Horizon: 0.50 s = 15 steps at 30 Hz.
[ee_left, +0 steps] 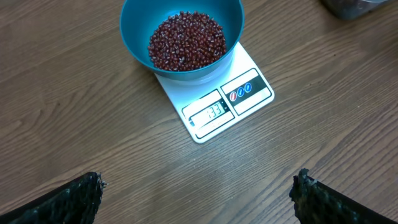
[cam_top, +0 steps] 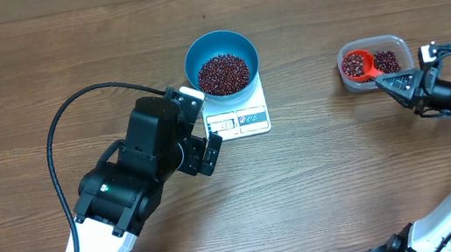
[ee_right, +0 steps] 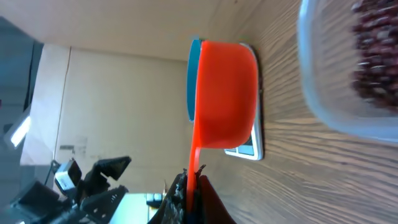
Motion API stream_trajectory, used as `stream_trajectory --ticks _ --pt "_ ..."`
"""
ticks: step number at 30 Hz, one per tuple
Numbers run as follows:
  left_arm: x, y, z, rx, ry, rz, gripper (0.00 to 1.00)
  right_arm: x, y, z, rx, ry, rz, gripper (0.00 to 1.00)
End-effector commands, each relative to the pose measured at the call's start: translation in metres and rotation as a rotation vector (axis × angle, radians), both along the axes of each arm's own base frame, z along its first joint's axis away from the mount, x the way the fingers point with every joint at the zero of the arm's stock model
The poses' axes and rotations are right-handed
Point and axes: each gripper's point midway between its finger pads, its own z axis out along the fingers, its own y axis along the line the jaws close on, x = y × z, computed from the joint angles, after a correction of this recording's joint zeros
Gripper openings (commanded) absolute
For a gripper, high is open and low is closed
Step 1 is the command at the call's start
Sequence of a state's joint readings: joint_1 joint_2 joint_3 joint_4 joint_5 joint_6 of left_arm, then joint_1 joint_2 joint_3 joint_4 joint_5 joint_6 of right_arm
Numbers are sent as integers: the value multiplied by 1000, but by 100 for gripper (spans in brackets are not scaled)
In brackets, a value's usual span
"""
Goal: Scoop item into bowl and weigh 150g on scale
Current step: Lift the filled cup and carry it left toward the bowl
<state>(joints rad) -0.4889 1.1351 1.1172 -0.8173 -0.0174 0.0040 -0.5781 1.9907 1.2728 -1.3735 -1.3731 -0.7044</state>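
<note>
The blue bowl [cam_top: 196, 56] stands on the white scale [cam_top: 241, 121], with a heap of dark red-brown beans [cam_top: 223, 73] inside. In the left wrist view the bowl [ee_left: 134, 37], its beans [ee_left: 186, 40] and the scale [ee_left: 249, 93] lie ahead, and the display reads 133. My left gripper [cam_top: 200, 122] [ee_left: 196, 199] is open and empty, just left of the scale. My right gripper [cam_top: 401, 84] [ee_right: 193, 186] is shut on the handle of an orange-red scoop [cam_top: 357, 64] [ee_right: 227, 93]. The scoop holds a heap of beans and sits over a clear tub [cam_top: 399, 41].
The clear plastic tub [ee_right: 329, 93] at the right holds more beans [cam_top: 386, 60] [ee_right: 376, 50]. A black cable [cam_top: 73, 108] loops over the table at the left. Bare wood separates the scale from the tub. The tub's corner [ee_left: 354, 6] shows in the left wrist view.
</note>
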Motion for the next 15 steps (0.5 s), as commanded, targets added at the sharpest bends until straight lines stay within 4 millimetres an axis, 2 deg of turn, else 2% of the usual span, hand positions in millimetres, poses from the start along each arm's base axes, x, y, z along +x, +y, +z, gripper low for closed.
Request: stream_trajectory --ticks 1,9,15 --pt "0 -1 9 -11 -21 -15 99 7 28 10 55 -58 50 4" --pt "1 -1 9 -11 -22 -15 99 8 86 19 100 -100 189 4" --pt "0 -1 9 -11 -21 -15 99 9 115 26 128 -156 257 4"
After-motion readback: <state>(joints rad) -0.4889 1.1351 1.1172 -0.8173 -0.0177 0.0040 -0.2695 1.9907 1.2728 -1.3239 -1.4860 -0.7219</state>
